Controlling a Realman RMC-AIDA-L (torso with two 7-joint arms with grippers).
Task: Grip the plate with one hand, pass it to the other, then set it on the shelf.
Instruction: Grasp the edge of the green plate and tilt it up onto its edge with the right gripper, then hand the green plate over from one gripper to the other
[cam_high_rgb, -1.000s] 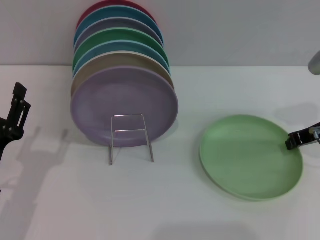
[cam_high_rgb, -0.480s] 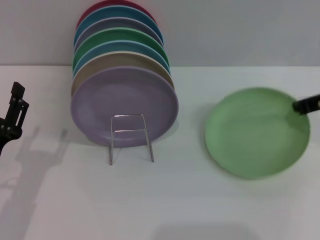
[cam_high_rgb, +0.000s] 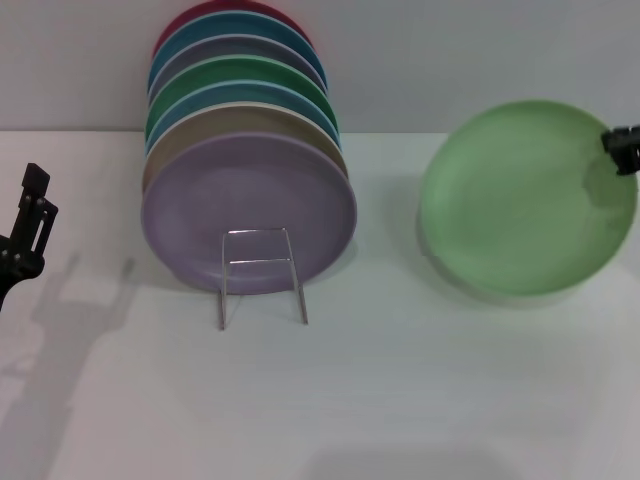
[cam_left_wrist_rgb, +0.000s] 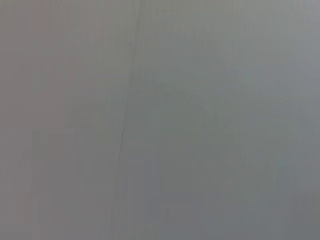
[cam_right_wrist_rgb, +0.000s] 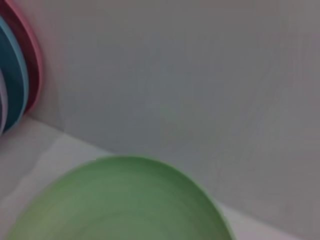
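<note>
While the pale green plate (cam_high_rgb: 525, 200) hangs tilted above the white worktop (cam_high_rgb: 400, 400), face turned toward us, we see that everything ahead hinges on one span: the gap between this plate on the far right and the left tool (cam_high_rgb: 28, 230) on the far left. The right tool (cam_high_rgb: 622, 150) is clenched on the plate's rim at the outer, right-hand edge, only its dark tip showing at the border of the head view. That leaves the plate's free edge pointing inward — toward the left arm, which is the side a receiving grip would have to take. The right wrist view shows the same green disc from behind its held edge, with the wall beyond it.

The left tool hangs clear of the worktop and well apart from the plate, beside the stack of plates; its fingers are set open, and its wrist view gives only a blank grey surface. Between the two arms sits the wire shelf (cam_high_rgb: 262, 275), already crowded with upright plates, a lavender plate (cam_high_rgb: 248, 205) leaning at the front and the small wire loop standing just before it.

We judge the grip made and the lift under way, with the pass not yet begun. The right arm is the only one near the plate — so the plate must cross in front of the shelf, or the left tool must come across, before any hand-over. The risk we see is the tilted plate clipping the lavender plate on the way.
</note>
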